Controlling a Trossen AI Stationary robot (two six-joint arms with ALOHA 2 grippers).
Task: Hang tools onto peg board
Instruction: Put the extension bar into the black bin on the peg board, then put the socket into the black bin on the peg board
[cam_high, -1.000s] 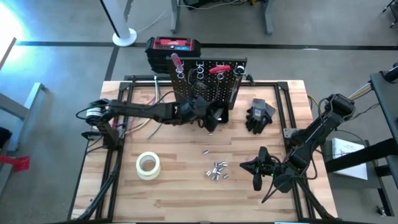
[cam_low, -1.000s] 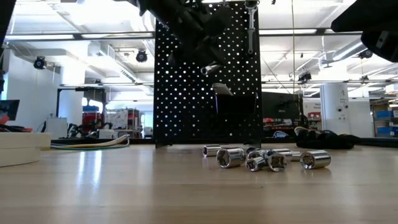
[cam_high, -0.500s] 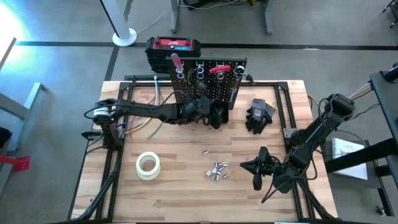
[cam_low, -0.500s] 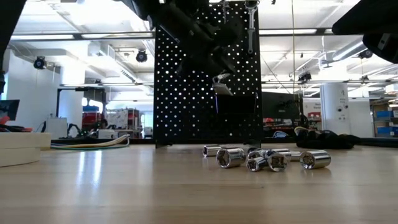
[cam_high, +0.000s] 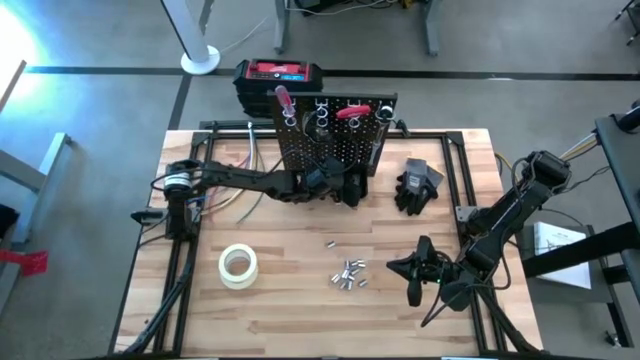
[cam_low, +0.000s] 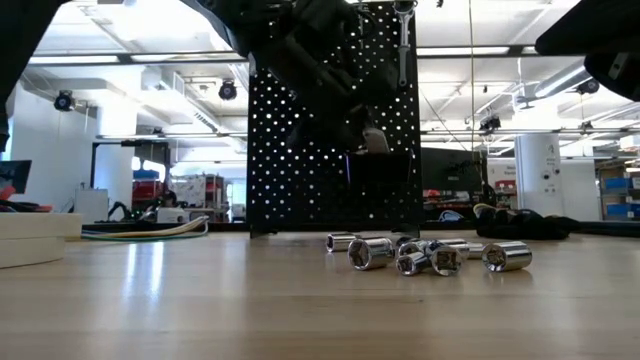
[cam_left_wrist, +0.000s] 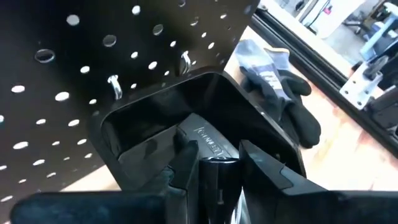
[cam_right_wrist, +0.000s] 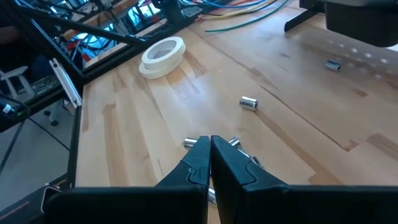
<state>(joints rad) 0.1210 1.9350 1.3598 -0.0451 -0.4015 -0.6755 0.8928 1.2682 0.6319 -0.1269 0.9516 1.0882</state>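
While held in left end effector (cam_left_wrist: 214, 163), socket (cam_left_wrist: 217, 174) over bin (cam_left_wrist: 155, 124).

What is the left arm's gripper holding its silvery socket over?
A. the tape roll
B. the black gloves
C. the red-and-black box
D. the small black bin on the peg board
D: the left gripper grips a silvery socket above the open black bin mounted on the peg board.

small black bin (cam_left_wrist: 186, 118) interior partly hidden, left tool (cam_left_wrist: 217, 165) tips cut off
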